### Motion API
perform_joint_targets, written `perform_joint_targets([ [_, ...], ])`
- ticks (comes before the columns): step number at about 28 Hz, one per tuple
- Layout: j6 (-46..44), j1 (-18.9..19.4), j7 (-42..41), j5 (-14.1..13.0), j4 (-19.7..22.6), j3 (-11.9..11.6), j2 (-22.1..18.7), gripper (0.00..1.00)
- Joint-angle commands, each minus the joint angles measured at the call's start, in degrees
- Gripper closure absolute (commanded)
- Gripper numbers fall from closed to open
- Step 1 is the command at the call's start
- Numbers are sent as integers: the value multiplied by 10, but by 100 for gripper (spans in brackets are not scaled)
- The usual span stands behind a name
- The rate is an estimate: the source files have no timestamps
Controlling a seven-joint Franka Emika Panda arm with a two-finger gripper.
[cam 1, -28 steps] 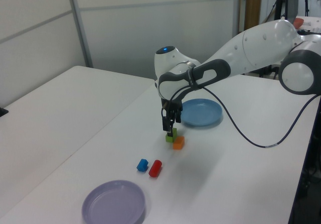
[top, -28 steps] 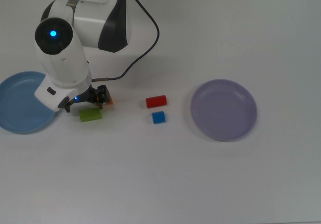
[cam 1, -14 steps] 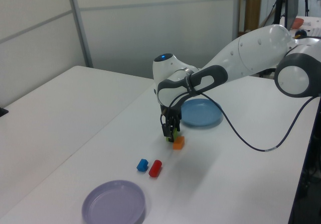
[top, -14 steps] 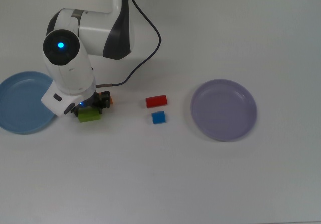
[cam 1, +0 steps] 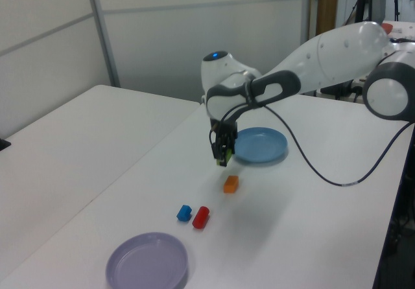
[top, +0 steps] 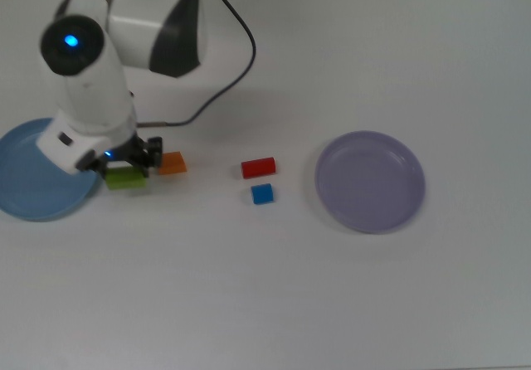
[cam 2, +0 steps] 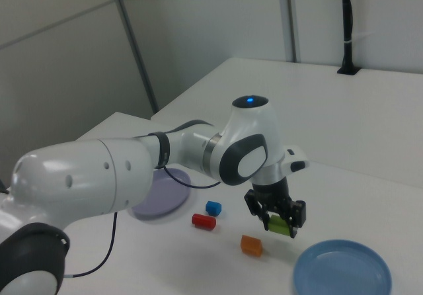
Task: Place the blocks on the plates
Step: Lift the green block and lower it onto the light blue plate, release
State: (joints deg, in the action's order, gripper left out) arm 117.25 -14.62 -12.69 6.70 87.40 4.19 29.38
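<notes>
Right view shows the pincer [cam 2: 279,223] clamped on the green block [cam 2: 279,225], lifted above the worktop [cam 2: 370,176] beside the blue plate [cam 2: 342,274].

The hand [cam 1: 222,154] grips the green block [cam 1: 224,156] clear of the tabletop [cam 1: 97,153]; light blue plate [cam 1: 260,145] at its three o'clock, orange block [cam 1: 231,184] at six.

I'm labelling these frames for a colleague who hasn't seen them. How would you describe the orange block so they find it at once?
Start at the light blue round plate at the top view's left edge. Just to its right hangs the gripper holding the green oblong block; the flat orange block lies on the white table beside them. It is the only orange thing, left of the red and blue blocks.
</notes>
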Motion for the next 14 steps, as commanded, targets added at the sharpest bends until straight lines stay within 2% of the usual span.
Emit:
perform_joint_targets([
  [1, -30, -34, -22, -4, 14, -1, -37, 84],
  [6, -26, -81, -68, -5, 13, -1, -28, 83],
  [8, -20, -99, -73, -1, 13, -1, -9, 82],
  [14, 2, -111, -73, 2, -6, -2, 23, 82],
])
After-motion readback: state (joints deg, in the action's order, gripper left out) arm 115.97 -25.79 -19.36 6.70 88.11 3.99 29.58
